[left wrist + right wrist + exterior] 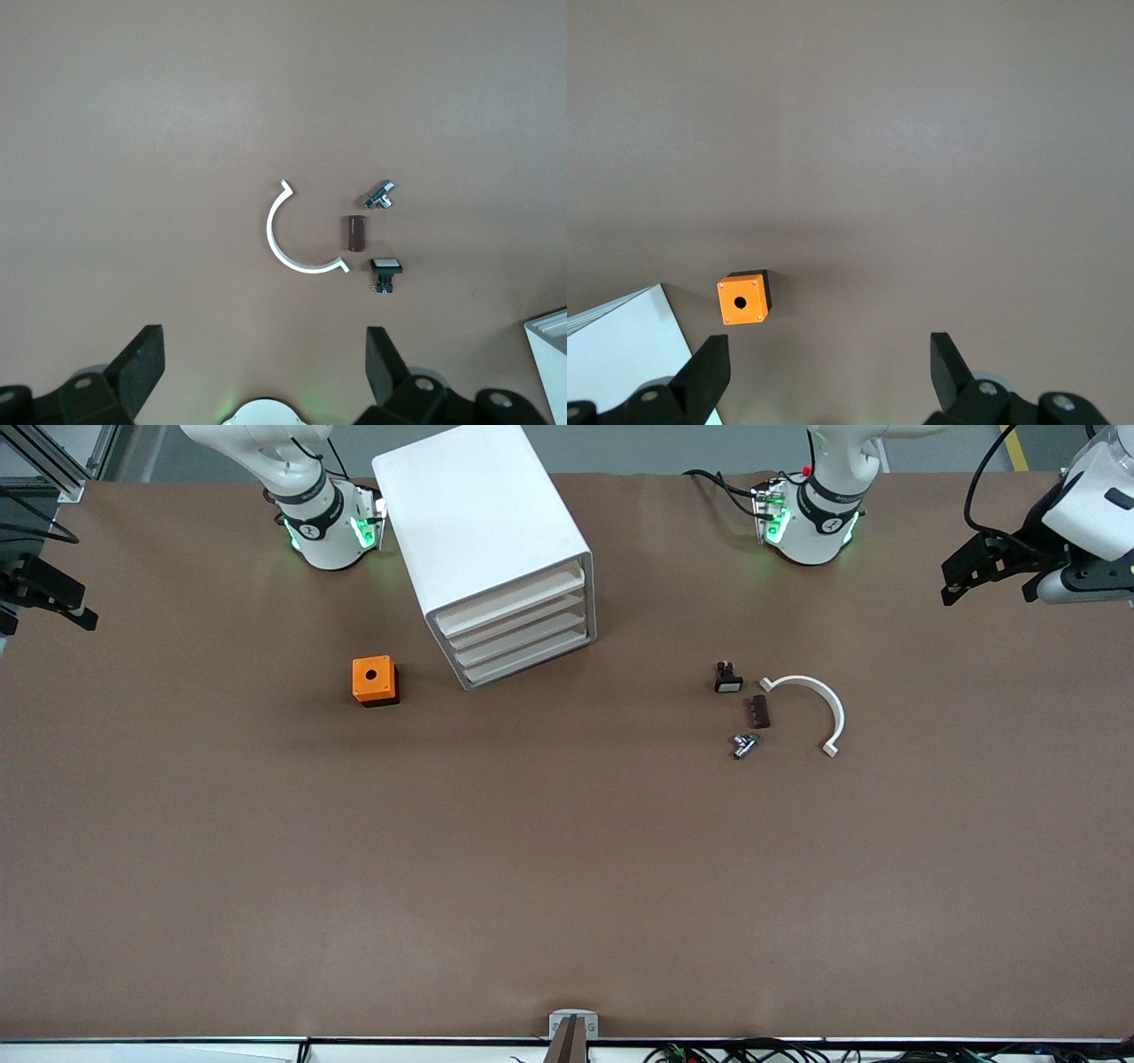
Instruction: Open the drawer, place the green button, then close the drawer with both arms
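The white cabinet stands near the right arm's base, with four alike drawers all shut. The lower two drawers sit at its bottom. No green-capped button shows in any view. My left gripper is open and empty, high over the left arm's end of the table. In the left wrist view its fingers stand wide apart above the table. My right gripper is open and empty over the right arm's end. In the right wrist view it hangs high above the table, with the orange box below.
The orange box with a hole sits beside the cabinet. Toward the left arm's end lie a black white-faced button, a brown piece, a metal part and a white arc. The cabinet's corner shows in the left wrist view.
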Robot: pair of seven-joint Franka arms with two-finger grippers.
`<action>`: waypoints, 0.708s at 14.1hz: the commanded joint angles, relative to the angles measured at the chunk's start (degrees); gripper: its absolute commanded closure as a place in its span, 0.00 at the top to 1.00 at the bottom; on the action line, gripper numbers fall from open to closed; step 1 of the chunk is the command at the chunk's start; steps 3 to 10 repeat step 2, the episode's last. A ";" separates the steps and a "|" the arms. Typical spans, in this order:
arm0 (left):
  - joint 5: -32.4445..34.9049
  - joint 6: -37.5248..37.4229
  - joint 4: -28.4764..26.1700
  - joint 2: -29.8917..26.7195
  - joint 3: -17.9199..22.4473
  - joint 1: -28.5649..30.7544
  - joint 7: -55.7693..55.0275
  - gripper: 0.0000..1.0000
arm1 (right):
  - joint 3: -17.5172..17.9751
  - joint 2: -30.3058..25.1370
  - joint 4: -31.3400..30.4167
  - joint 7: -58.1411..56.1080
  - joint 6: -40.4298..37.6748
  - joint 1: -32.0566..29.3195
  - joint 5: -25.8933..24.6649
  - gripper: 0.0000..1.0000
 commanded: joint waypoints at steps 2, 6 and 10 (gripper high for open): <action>0.01 -0.12 2.38 1.35 0.00 0.15 0.02 1.00 | -0.01 -3.29 -3.81 1.46 1.66 0.46 -0.85 1.00; 0.01 -0.12 2.38 1.35 0.00 0.15 0.02 1.00 | -0.01 -3.29 -3.81 1.46 1.66 0.46 -0.85 1.00; 0.01 -0.12 2.38 1.35 0.00 0.15 0.02 1.00 | -0.01 -3.29 -3.81 1.46 1.66 0.46 -0.85 1.00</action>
